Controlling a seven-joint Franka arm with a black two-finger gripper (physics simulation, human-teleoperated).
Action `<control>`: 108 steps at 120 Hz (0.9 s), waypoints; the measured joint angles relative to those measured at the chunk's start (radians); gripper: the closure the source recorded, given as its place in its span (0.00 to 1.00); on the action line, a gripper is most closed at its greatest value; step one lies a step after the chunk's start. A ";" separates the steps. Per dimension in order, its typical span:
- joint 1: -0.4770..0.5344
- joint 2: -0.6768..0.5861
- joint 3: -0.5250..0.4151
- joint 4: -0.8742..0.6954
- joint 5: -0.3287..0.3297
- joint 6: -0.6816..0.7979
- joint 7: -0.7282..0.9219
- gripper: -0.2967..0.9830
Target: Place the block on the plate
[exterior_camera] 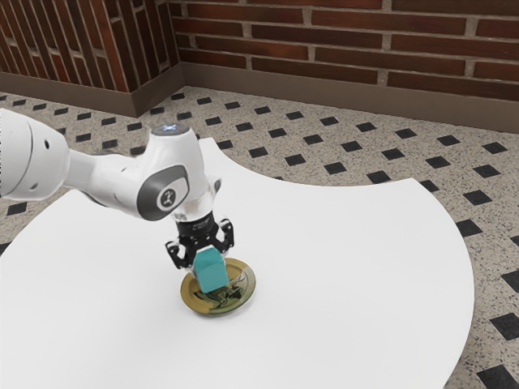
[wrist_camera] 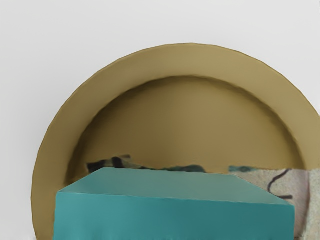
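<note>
On the exterior view's left, the gripper (exterior_camera: 208, 261) is pinching the teal block (exterior_camera: 212, 272) above the plate (exterior_camera: 191, 297), carrying seemingly done, with lowering and letting go apparently remaining.

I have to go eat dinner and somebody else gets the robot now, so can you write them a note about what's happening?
Gripper: down at the teal block, over the plate. I can't tell whether it is open or shut.
Block: above or on the plate; I can't tell if it touches.
Plate: brownish-gold with a picture on it, lying on the white table.
Done: the block is at the plate.
Left: check that the block sits flat on the plate, let go if it is held, then probably lift the gripper away gently.
</note>
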 joint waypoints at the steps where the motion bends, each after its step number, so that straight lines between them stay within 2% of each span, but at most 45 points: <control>1: 0.000 0.000 -0.001 0.000 0.000 0.001 -0.003 0.49; 26: 0.000 -0.008 -0.004 0.003 -0.003 0.012 -0.058 0.33; 57: -0.024 -0.071 0.035 0.098 -0.005 -0.063 -0.052 0.26; 77: -0.029 -0.082 0.106 0.166 0.001 -0.142 0.113 0.25; 108: -0.025 -0.145 0.178 0.269 0.108 -0.275 0.437 0.24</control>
